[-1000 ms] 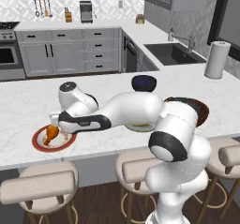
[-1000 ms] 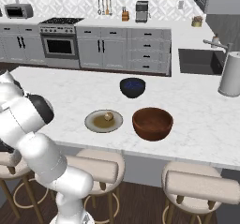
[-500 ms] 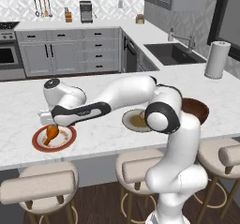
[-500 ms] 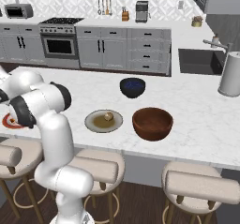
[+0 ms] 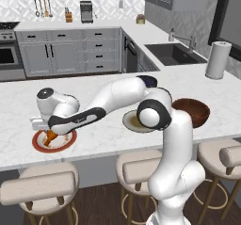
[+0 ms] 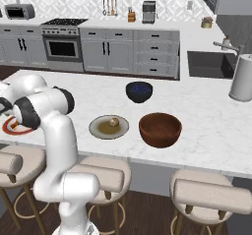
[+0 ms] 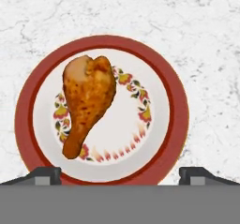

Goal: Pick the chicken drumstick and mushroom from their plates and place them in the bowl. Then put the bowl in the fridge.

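My gripper [image 7: 120, 174] hangs released, fingertips spread wide, over the chicken drumstick [image 7: 88, 101] lying left of centre on its red-rimmed plate [image 7: 176, 96], not touching it.

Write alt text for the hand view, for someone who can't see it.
A golden-orange roasted chicken drumstick lies on a round red-rimmed plate with a flowered white centre, on a white marble counter. Two dark fingertips of the open gripper rise at the bottom, wide apart.

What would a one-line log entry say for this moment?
phase: reaching | fingers: open above chicken drumstick, apart | drumstick on red-rimmed plate | mushroom on grey-olive plate
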